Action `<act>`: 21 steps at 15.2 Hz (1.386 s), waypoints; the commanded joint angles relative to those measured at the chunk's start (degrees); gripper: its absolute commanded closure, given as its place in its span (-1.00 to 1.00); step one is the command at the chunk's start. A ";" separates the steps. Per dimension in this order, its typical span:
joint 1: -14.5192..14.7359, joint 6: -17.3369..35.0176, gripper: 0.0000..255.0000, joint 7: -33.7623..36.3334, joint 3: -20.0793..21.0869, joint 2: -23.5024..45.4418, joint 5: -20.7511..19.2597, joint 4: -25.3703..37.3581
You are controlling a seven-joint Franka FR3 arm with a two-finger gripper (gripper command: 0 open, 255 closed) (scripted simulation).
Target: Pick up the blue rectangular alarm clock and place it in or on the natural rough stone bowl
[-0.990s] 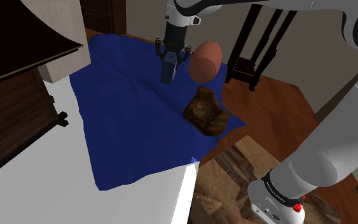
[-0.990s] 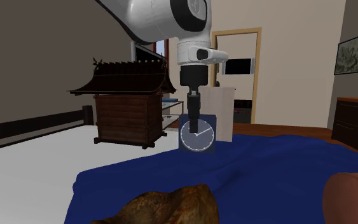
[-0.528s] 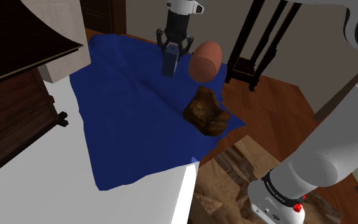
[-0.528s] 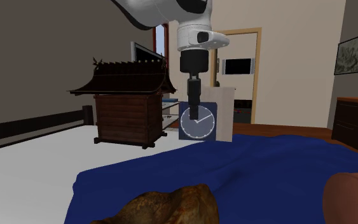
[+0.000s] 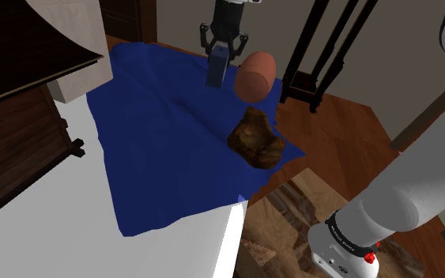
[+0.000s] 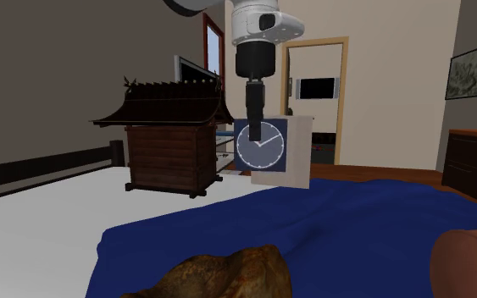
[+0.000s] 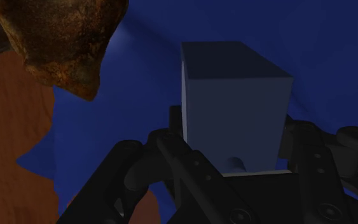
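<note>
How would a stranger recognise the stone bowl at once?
Find the dark blue cloth on the white surface. At its edge toward the shoulder view's right lies the rough brown stone bowl. Unlike the smooth pinkish rounded object nearby, it is jagged.

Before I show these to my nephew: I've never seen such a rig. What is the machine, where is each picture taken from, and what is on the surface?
It is a white robot arm in a simulated house. One picture looks down from beside the arm, one from across the surface, one from a camera at its wrist. A blue cloth covers part of a white surface; on it lies a rough brown stone bowl, with a pinkish rounded object nearby. The black jaws are shut on a blue alarm clock, held in the air above the cloth.
</note>
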 commanded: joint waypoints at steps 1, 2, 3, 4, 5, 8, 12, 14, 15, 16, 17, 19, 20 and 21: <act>-0.81 0.46 1.00 -1.43 -0.42 -4.73 1.78 -4.84; -1.15 0.71 1.00 -2.28 -0.76 -7.27 2.70 -7.46; -1.40 0.87 1.00 -3.13 -1.17 -9.77 3.57 -9.96; -1.59 0.93 1.00 -3.99 -1.61 -12.23 4.38 -12.37; -1.70 0.90 1.00 -4.83 -2.10 -14.67 5.14 -14.67; -1.74 0.33 1.00 -7.26 -3.77 -21.80 7.02 -21.04; -1.40 -1.48 1.00 -10.20 -6.22 -31.03 8.61 -28.43; -1.23 -1.23 1.00 -10.76 -6.72 -32.97 8.84 -30.63; -1.19 -0.47 1.00 -10.78 -6.67 -33.04 8.90 -31.46; -1.15 0.28 1.00 -10.81 -6.61 -33.11 8.95 -32.28; -1.12 1.04 1.00 -10.83 -6.55 -33.16 9.01 -33.09; -1.06 2.56 1.00 -10.86 -6.42 -33.23 9.12 -34.68; -1.03 3.33 1.00 -10.88 -6.35 -33.24 9.18 -35.45; -1.00 4.09 1.00 -10.90 -6.28 -33.24 9.24 -36.22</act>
